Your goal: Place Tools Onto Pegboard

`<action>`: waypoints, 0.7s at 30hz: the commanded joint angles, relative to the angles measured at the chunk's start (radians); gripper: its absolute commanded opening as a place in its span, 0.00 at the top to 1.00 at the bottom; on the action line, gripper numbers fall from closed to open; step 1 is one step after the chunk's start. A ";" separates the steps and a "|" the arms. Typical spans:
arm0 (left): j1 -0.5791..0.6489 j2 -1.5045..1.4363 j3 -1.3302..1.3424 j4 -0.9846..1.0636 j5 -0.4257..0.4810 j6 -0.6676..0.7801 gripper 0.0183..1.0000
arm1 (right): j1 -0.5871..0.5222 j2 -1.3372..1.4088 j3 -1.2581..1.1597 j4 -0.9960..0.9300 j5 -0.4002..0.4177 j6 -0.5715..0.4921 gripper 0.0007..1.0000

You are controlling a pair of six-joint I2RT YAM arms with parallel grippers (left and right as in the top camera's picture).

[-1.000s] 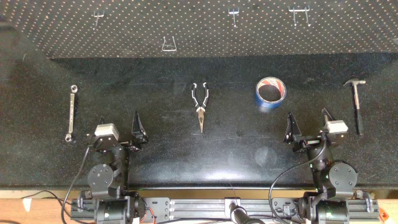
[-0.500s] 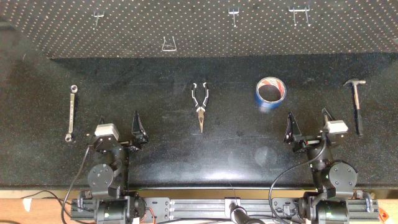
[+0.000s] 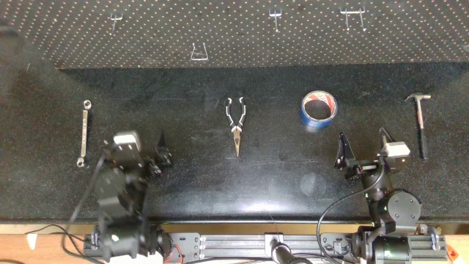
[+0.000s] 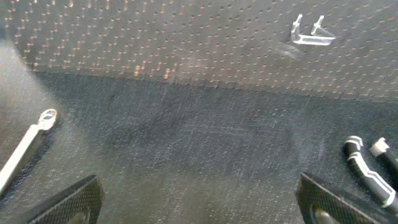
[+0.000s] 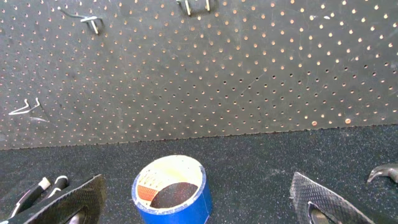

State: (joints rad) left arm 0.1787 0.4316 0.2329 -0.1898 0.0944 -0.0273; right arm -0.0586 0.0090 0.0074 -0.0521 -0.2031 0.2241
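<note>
From above, the left gripper (image 3: 135,155) stands spread and empty at 4 o'clock of the slim silver steel wrench (image 3: 83,133). The wrench lies flat on the black mat (image 3: 190,88), its long axis running 12 to 6 with a slight lean toward 1 and its ring end nearest the brown perforated pegboard (image 3: 234,33). The right gripper (image 3: 363,148) is also spread and holds nothing, at 5 o'clock of the blue tape roll (image 3: 319,108). The white-handled pliers (image 3: 236,126) point their nose to 6, and the black-handled hammer (image 3: 420,125) has its head at 12. In the left wrist view the wrench (image 4: 25,149) sits at 9 o'clock and a wire hook (image 4: 308,34) at 1. In the right wrist view the tape roll (image 5: 171,190) lies hole-up between the fingers. The wrench looks like the first pick. The fingers should close across its shank near mid-length, so the ring end stays free for a hook.
</note>
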 commanded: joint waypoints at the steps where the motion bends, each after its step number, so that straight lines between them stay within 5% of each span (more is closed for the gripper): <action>1: 0.098 0.359 0.430 -0.264 -0.042 0.071 0.00 | 0.004 -0.006 -0.003 -0.004 0.009 0.007 0.03; 8: 0.284 0.692 0.894 -0.656 -0.218 0.071 0.00 | 0.004 -0.006 -0.003 -0.004 0.009 0.007 0.03; 10: 0.401 0.772 1.002 -0.745 -0.213 0.106 0.00 | 0.004 -0.006 -0.003 -0.004 0.009 0.007 0.03; 16: 0.651 0.872 1.049 -0.815 -0.069 0.506 0.01 | 0.004 -0.006 -0.003 -0.004 0.009 0.007 0.03; 21: 0.732 0.958 1.048 -0.874 0.005 0.692 0.01 | 0.004 -0.006 -0.003 -0.004 0.009 0.007 0.03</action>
State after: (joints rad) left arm 0.8742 1.3312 1.2602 -1.0374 0.0067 0.4541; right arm -0.0586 0.0082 0.0082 -0.0532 -0.2028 0.2241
